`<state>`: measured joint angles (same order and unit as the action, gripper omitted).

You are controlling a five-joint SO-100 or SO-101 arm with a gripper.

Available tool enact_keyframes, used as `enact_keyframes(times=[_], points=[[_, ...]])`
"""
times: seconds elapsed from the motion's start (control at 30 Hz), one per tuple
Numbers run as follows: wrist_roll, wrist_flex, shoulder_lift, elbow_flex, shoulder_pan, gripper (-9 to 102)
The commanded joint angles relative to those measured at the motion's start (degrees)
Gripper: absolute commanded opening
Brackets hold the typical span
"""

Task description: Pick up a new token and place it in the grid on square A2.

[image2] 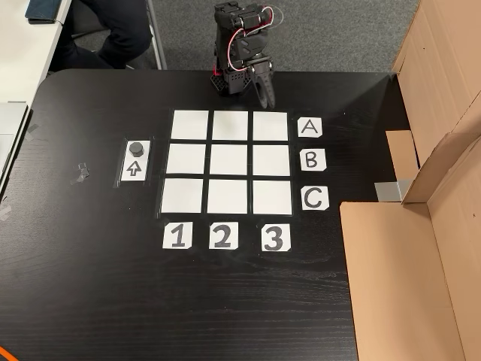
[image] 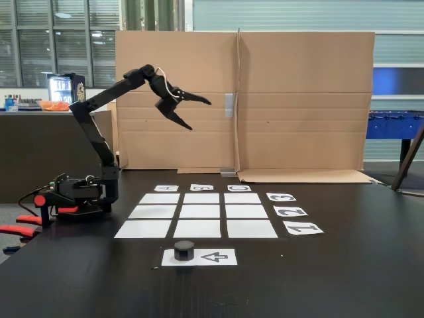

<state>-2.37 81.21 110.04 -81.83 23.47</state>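
On the arrow sheet (image: pixel 200 257), the token (image: pixel 184 250) looks rigid, light; pinch its round sides. Your gripper (image: pixel 195 111) hangs spread, empty.

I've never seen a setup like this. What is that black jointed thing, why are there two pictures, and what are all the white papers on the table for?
The black jointed thing is a small robot arm clamped at the table's edge. Its two-finger gripper is raised in the air, open and holding nothing. One picture comes from a camera standing at table level, the other from a camera looking down from above. On the dark table lie nine blank white sheets forming the grid, with paper labels A, B, C and 1, 2, 3 alongside. Square A2 is the middle sheet of row A. Beside the grid, a small black token sits on a separate arrow sheet, waiting to be picked up.
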Motion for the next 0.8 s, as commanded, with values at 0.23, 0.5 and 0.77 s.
enact_keyframes(times=[0.23,0.5,0.77], points=[[-3.9,5.8,-13.6,12.9,-9.8,45],[-3.4,7.8,-20.7,18.1,-17.5,45],[-1.8,7.8,-24.5,18.9,-24.7,45]])
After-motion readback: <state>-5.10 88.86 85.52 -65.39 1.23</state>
